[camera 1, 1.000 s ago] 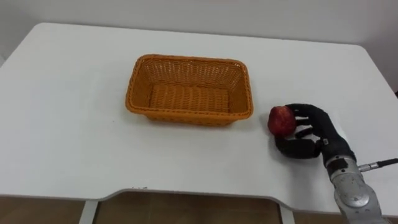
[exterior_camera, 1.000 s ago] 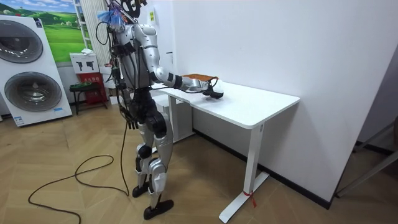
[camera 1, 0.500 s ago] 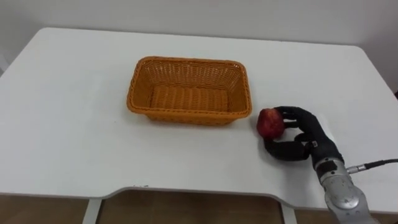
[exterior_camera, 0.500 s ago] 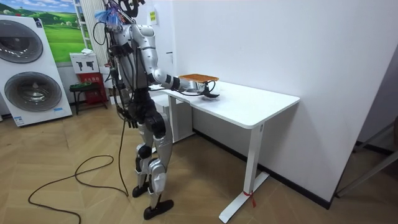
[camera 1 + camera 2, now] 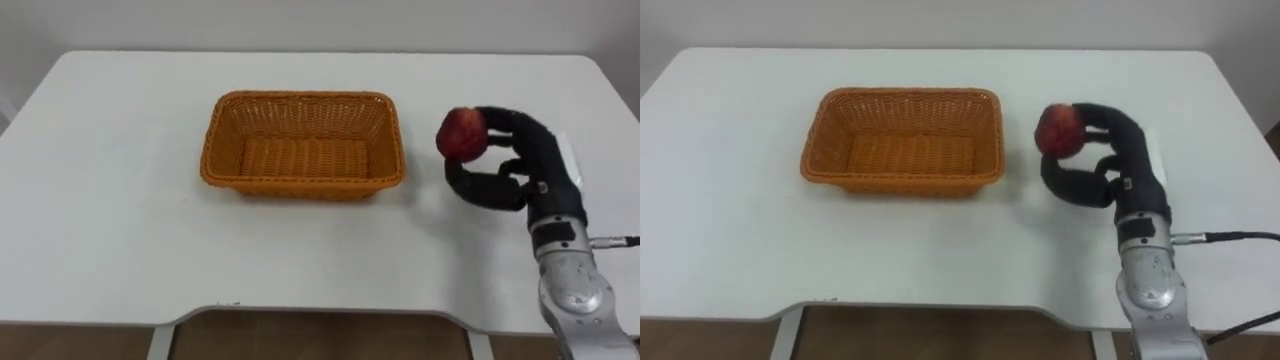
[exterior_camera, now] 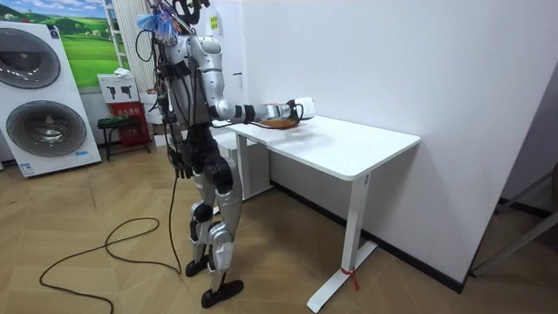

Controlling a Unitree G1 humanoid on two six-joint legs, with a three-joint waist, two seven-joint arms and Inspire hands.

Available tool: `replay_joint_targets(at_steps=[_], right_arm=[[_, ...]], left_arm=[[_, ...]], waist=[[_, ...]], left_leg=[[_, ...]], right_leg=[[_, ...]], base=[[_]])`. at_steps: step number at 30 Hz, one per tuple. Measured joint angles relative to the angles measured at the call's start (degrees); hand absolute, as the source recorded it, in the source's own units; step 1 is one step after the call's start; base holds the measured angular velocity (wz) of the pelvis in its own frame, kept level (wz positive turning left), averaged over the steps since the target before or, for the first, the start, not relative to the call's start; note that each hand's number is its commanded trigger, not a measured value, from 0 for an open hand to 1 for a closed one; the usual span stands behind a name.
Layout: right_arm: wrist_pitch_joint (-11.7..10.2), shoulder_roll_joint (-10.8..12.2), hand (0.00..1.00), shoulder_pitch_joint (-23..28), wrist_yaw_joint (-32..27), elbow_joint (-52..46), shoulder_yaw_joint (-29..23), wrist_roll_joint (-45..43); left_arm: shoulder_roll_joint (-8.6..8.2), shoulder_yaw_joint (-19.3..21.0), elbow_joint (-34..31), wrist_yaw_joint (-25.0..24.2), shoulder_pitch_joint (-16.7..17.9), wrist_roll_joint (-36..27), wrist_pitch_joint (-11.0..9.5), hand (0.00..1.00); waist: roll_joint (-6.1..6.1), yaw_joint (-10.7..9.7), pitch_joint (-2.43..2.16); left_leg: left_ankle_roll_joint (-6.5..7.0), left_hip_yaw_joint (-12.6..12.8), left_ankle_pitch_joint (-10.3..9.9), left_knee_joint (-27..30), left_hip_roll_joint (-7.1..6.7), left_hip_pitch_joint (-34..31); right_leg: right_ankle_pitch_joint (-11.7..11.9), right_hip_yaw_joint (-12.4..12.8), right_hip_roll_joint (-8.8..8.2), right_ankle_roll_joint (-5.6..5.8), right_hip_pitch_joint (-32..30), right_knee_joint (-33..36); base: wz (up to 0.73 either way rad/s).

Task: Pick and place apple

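A red apple (image 5: 460, 133) (image 5: 1059, 128) is held in my right hand (image 5: 515, 160) (image 5: 1112, 155), whose dark fingers and thumb curl round it. The hand holds it lifted above the white table (image 5: 110, 230), just right of the orange wicker basket (image 5: 302, 146) (image 5: 902, 141). The basket is empty and stands in the middle of the table. In the room view my right arm reaches out over the table with the hand (image 6: 301, 107) raised near the basket (image 6: 277, 123).
The white table (image 5: 730, 240) has its front edge near me and a wall behind it. In the room view I stand at the table's long front side, with washing machines (image 6: 39, 96) behind me at the room view's left.
My right hand has lifted the apple off the table and carried it up beside the basket's right end. The basket has stayed in place.
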Motion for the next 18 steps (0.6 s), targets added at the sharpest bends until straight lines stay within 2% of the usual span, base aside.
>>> replay_joint_targets(at_steps=[3, 6, 11, 12, 13, 14, 18], right_arm=[[-0.1, -0.01, 1.0, 0.0, 0.47, -3.1, 0.08, -2.48], [-0.09, -0.03, 1.0, 0.0, 2.19, -4.12, 1.42, -2.61], [-0.06, -0.09, 1.0, -0.01, 5.35, -4.2, 3.64, -3.72], [-0.02, -0.2, 0.85, -0.01, 5.51, -4.2, 4.02, -3.89], [0.1, -0.43, 0.19, -0.04, 5.96, -4.2, 5.06, -4.24], [0.11, -0.45, 0.0, -0.21, 6.98, -4.27, 6.13, -4.7], [0.24, -0.48, 0.0, -0.33, 10.0, -5.28, 9.41, -6.54]], left_arm=[[-0.13, 0.03, -0.72, 0.0, -0.2, 0.11, -0.11, 0.0], [-0.2, -0.08, -1.02, 0.0, -0.62, 0.09, -0.15, 0.0], [-0.17, -0.75, -0.94, -0.32, -2.92, -0.45, -0.51, 0.0], [-0.1, -1.05, -0.91, -0.3, -3.31, -0.48, -0.66, 0.0], [0.11, -1.97, -0.91, -0.28, -3.9, -0.47, -0.97, 0.0], [0.14, -2.56, -0.94, -0.24, -4.24, -0.47, -1.31, 0.0], [0.3, -4.37, -0.95, -0.32, -4.42, -0.55, -1.39, 0.0]], waist=[[-0.57, 0.1, -0.4], [-0.7, 0.31, -0.47], [0.06, 1.07, 0.15], [0.14, 1.3, 0.22], [0.24, 1.75, 0.25], [0.27, 2.0, 0.22], [0.25, 3.19, 0.34]], left_leg=[[0.0, -0.12, 0.0, 0.22, 0.06, -0.68], [-0.01, 0.06, 0.01, 0.31, 0.07, -0.56], [0.0, 0.26, 0.0, 0.31, 0.07, -0.95], [-0.01, 0.27, 0.0, 0.22, 0.09, -1.02], [-0.02, 0.27, -0.01, 0.01, 0.15, -1.28], [-0.09, 0.24, 0.05, -0.03, 0.17, -1.65], [-0.11, 0.2, 0.07, 0.17, 0.21, -1.76]], right_leg=[[0.0, -0.03, 0.04, 0.0, -0.61, 0.12], [0.01, 0.26, 0.06, -0.02, -0.68, 0.14], [0.07, 0.73, 0.09, -0.07, -0.98, 0.19], [0.07, 0.72, 0.11, -0.07, -1.04, 0.22], [0.08, 0.72, 0.16, -0.1, -1.34, 0.29], [0.12, 0.71, 0.19, -0.15, -1.79, 0.35], [0.14, 0.66, 0.23, -0.18, -1.96, 0.24]], base=[[0.01], [-0.03], [-0.04], [0.0], [0.0], [0.0], [0.01]])
